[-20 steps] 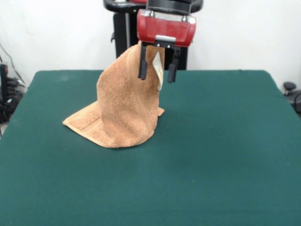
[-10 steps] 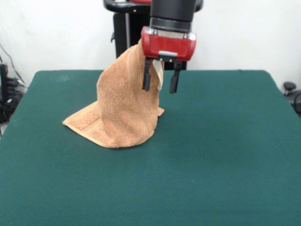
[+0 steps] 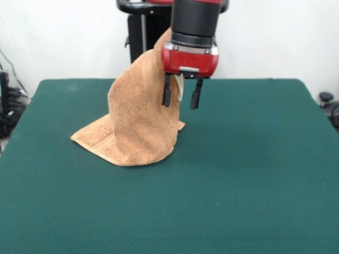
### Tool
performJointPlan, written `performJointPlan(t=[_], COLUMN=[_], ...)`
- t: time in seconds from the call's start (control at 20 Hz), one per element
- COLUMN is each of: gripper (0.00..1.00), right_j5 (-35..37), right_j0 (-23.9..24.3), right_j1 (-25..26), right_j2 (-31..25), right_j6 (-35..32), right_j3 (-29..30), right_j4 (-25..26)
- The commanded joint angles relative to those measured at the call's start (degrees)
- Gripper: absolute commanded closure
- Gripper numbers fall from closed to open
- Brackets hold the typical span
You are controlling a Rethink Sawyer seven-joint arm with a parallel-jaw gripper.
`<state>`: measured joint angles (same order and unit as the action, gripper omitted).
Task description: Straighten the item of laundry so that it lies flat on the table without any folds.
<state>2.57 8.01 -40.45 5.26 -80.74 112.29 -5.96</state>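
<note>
The item of laundry, an orange-tan towel, stands up in a tall cone. Its lower edge rests on the green table left of centre, and its top rises behind the gripper's red body. A white label shows between the two black fingers. My gripper hangs at the cone's right side, above the table, open. The finger at the picture's left lies against the raised cloth and the other finger is clear of it. What keeps the towel's top up is hidden behind the gripper.
The black pedestal stands behind the table's far edge. Dark equipment sits off the table's left edge and right edge. Green table surface spreads to the right of and in front of the towel.
The gripper has drawn back from the camera and sits lower in the picture, still with its fingers apart. More of the towel's top shows beside the wrist. The towel's base has not moved.
</note>
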Motion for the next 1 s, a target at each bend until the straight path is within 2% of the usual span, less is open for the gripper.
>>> performJointPlan(t=[0.05,1.0], gripper=[0.00,0.00], right_j5=[-3.50,-4.75], right_j0=[0.28,1.36], right_j1=[1.67,1.72], right_j2=[-5.32,-6.09], right_j6=[-12.41,-12.79], right_j3=[4.65,5.38], right_j4=[1.91,2.30])
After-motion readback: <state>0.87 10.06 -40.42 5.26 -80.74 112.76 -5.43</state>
